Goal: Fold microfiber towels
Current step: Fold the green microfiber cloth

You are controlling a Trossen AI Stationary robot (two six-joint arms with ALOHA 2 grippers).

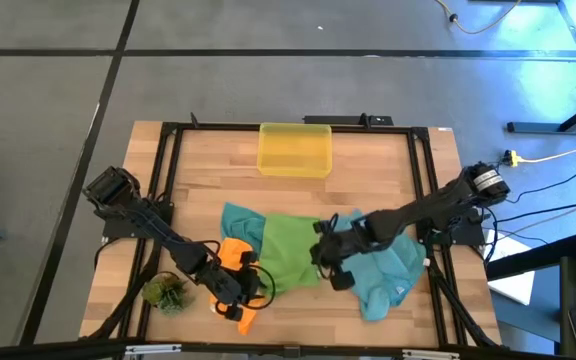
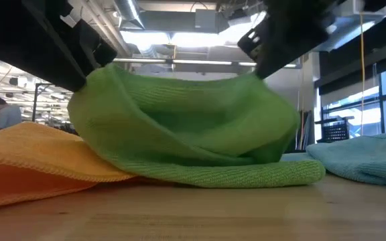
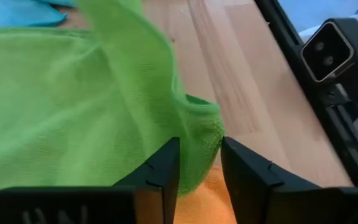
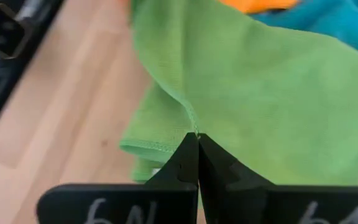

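A green towel (image 1: 290, 250) lies mid-table, overlapping an orange towel (image 1: 234, 256) at its left and a teal towel (image 1: 240, 220) behind it. A second teal towel (image 1: 386, 272) lies bunched at the right. My left gripper (image 3: 199, 168) is open around the green towel's near left part. My right gripper (image 4: 197, 146) is shut on its near right part. In the low view the green towel (image 2: 186, 127) is raised at both ends and sags between them. My left gripper has a hemmed corner of the green towel (image 3: 202, 127) between its two open fingers. That end is lifted off the table above the orange towel (image 3: 207, 193). My right gripper pinches the green towel's hemmed edge (image 4: 193, 121) between its shut fingertips, coming from above. That end is raised, and the cloth falls away in a fold (image 4: 143, 147) onto the table. Its lower fold (image 2: 246, 173) rests on the wood.
A yellow translucent bin (image 1: 295, 150) stands at the far middle of the table. A small green plant tuft (image 1: 166, 292) sits near the front left. The black frame rails (image 1: 430, 200) run along both sides. Bare wood (image 1: 208, 170) lies beside the bin.
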